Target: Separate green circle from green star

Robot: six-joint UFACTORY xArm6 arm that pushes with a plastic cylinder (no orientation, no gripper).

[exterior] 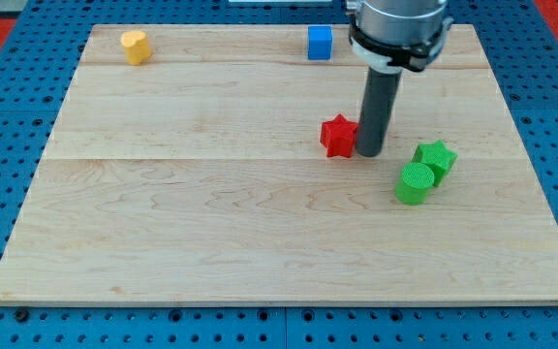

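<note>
High front view over board point(260, 223)

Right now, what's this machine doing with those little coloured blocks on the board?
A robot arm with a straight dark rod is pushing blocks around a wooden board. My tip sits just right of the red star, close against it, and up-left of the green pair. The green circle and green star are touching, so they are not yet separated. A yellow block and a blue block sit along the view's top edge.

Bright, even light — soft shadows, sharp focus
</note>
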